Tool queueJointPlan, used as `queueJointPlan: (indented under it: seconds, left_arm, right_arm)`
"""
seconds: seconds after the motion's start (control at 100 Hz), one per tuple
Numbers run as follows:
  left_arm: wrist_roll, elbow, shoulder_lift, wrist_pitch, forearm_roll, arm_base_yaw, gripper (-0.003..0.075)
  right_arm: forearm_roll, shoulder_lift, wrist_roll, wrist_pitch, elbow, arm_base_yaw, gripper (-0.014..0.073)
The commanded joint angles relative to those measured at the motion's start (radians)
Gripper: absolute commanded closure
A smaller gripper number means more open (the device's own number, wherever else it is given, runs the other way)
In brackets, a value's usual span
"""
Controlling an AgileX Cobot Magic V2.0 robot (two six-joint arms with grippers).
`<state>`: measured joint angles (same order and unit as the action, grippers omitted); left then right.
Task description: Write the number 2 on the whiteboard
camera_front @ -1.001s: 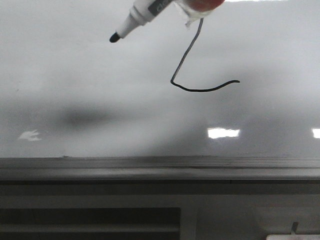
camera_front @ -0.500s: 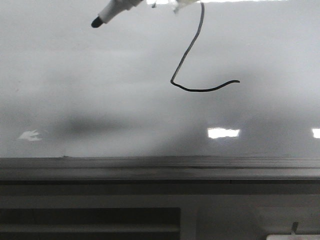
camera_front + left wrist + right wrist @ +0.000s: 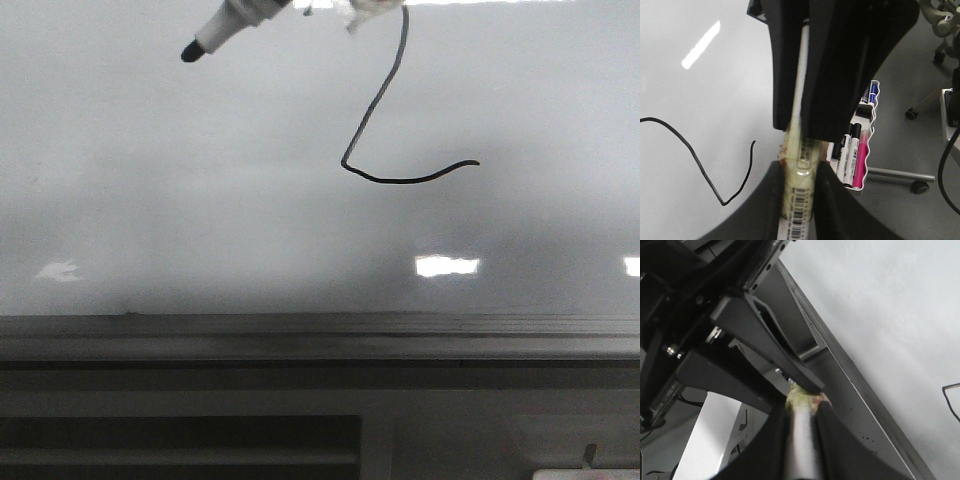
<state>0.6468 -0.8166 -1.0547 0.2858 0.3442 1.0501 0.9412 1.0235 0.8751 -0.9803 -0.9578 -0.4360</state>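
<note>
Front view: number 2 (image 3: pixel 385 150) sits mid whiteboard (image 3: pixel 200 200); marker (image 3: pixel 222 27) tip off the surface, up-left of the stroke, long axis slanting down-left.
L wrist: left claw (image 3: pixel 799 172) pinching the marker barrel; stroke lies off to its side.
R wrist: right claw (image 3: pixel 802 412) clamped on a taped rod (image 3: pixel 801 440), 2 near frame edge. L arm nearer, judging by this.

Office or lab: whiteboard (image 3: pixel 200 200), marker tray (image 3: pixel 860 150), wheeled chair base (image 3: pixel 920 186).
</note>
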Motion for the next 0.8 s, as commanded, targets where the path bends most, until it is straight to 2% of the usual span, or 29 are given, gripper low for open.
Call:
queueJointPlan:
  seconds: [0.0,0.09,0.16,0.31,0.38,0.57,0.79]
  left_arm:
    - [-0.014,-0.034,0.013,-0.052,0.003,0.003,0.0713]
    - [-0.014,-0.034,0.013,-0.054,0.003,0.003,0.0718]
    - [-0.014,-0.034,0.015,-0.056,0.003,0.003,0.074]
    - [-0.018,-0.034,0.015,-0.056,0.003,0.003,0.0741]
    - [-0.028,-0.034,0.021,-0.06,0.003,-0.011,0.0741]
    - [-0.093,-0.02,0.085,-0.084,0.003,-0.11,0.0741]
    - [-0.231,0.091,0.182,-0.293,0.015,-0.187,0.0741]
  right_arm:
    - [0.061,-0.01,0.02,0.002,-0.035,-0.001,0.0648]
    - [0.061,-0.01,0.02,0.002,-0.035,-0.001,0.0613]
    - [0.061,-0.01,0.018,0.004,-0.035,-0.001,0.0533]
    - [0.061,-0.01,-0.024,0.05,-0.035,0.003,0.0239]
    - [0.061,-0.019,-0.027,0.085,-0.035,0.011,0.0151]
    - [0.049,-0.092,-0.041,0.176,-0.035,0.084,0.0137]
    - [0.021,-0.198,-0.068,0.277,-0.004,0.168,0.0138]
